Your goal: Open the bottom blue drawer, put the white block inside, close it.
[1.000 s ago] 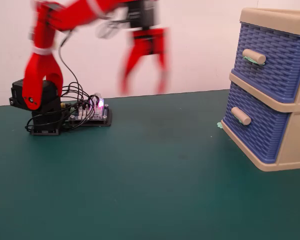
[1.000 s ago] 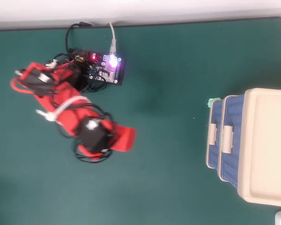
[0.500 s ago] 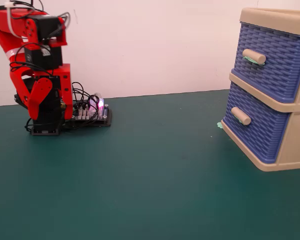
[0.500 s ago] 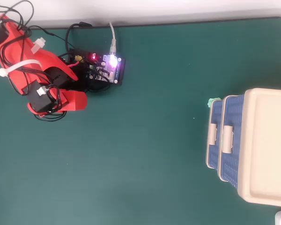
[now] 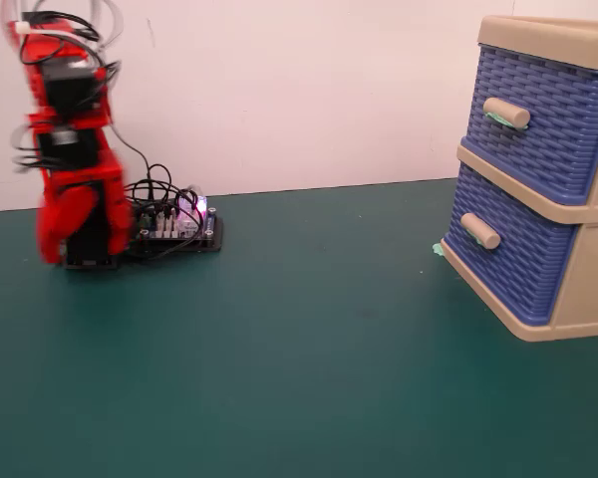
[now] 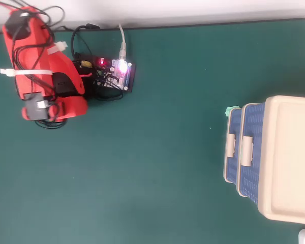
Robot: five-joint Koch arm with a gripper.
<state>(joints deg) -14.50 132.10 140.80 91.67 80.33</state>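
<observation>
Folded red robot arm (image 5: 70, 149) sits at the left of the fixed view, drawn in over its own base beside a lit circuit board (image 5: 174, 227). Its pincer (image 5: 65, 224) hangs down near the green surface (image 5: 309, 368), but motion blur smears it, and from above the arm's body covers it, so I cannot tell whether the jaws are wide or narrow, or whether they hold anything.

Well apart from the arm, at the right edge, stands a beige cabinet (image 5: 563, 329) with two blue basket-weave drawers. Both look shut. The bottom blue drawer (image 5: 513, 259) carries a plain beige peg handle (image 5: 480, 231); the upper drawer (image 5: 548, 124) has a similar handle (image 5: 506, 113) with a green smear. In the overhead view the two handles lie side by side along the cabinet's left face, the lower drawer's handle (image 6: 229, 146) further out.

The white block is not visible in either view; the drawer is closed, so it may already be inside, though that is only a guess.

If the drawer still needs opening, the arm would have to reach across the open surface, close squarely around the lower peg rather than the smeared upper one, and pull straight out so the light cabinet does not slide.
</observation>
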